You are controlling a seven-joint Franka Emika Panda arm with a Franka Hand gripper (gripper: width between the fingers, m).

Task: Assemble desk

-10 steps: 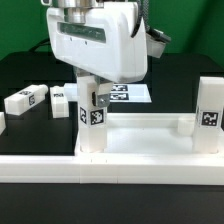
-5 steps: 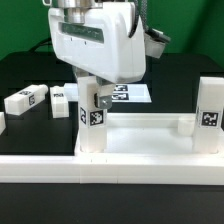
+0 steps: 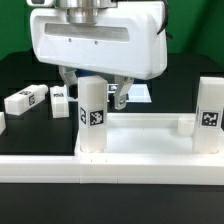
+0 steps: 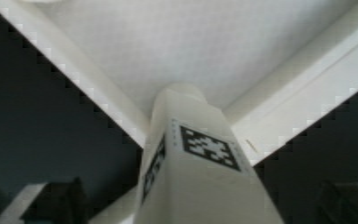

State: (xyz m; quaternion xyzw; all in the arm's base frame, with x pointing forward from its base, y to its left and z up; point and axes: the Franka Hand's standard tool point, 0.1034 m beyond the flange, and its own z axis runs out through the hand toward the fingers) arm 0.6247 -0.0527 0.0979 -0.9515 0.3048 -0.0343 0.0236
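Note:
The desk top (image 3: 145, 127) lies flat, its raised rim running between two upright legs. One white square leg (image 3: 92, 112) with a tag stands in the corner on the exterior view's left; another leg (image 3: 210, 115) stands at the right corner. My gripper (image 3: 94, 88) hangs over the left leg, open, one finger on each side of the leg's top and apart from it. In the wrist view the same leg (image 4: 194, 150) rises between my dark fingers (image 4: 51, 200), with the desk top (image 4: 211, 50) beyond. Two loose legs (image 3: 25, 100) (image 3: 60, 97) lie on the black table at the left.
The marker board (image 3: 138, 93) lies flat behind the gripper. A long white rail (image 3: 120, 168) runs along the front of the black table, right before the desk top.
The jaws have opened off the left leg, which stays upright in its corner. The hand has turned, so its broad face now shows in the exterior view.

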